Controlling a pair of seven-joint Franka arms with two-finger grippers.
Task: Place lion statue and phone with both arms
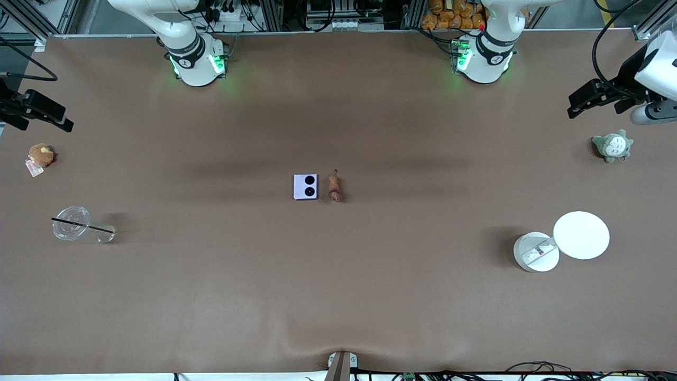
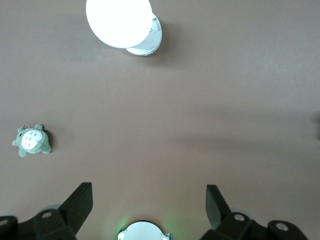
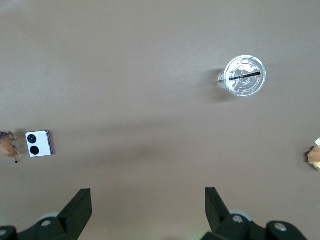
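A wide brown worktop (image 1: 338, 296) fills the space, matte and faintly shadowed, with metal framing, cables and a heap of orange-brown goods along the edge where the two arm bases glow green.

The left claw (image 2: 149, 202) hangs high over the worktop's left-arm end, its two dark fingers (image 2: 80, 202) spread wide with nothing between them. Just below it on the surface sits a grey-green plush (image 1: 612, 146), and nearer the front camera a white tub (image 1: 535, 253) with a round white disc (image 1: 581, 235) overlapping its rim.

The right claw (image 3: 148, 202) hangs over the right-arm end, fingers (image 3: 80, 202) likewise splayed and empty. Under it lies a round brown plush (image 1: 40, 155) with a tag, and nearer the camera a clear lidded cup (image 1: 71, 223) with a black straw across it.

Both task things lie mid-worktop, well apart from either claw. The phone (image 1: 305, 186) is a small, nearly square lavender slab lying flat, two black circles on its face. Just beside it, toward the left claw and not touching, lies the lion statue (image 1: 334, 186), slim and brown-orange, its darker end toward the camera
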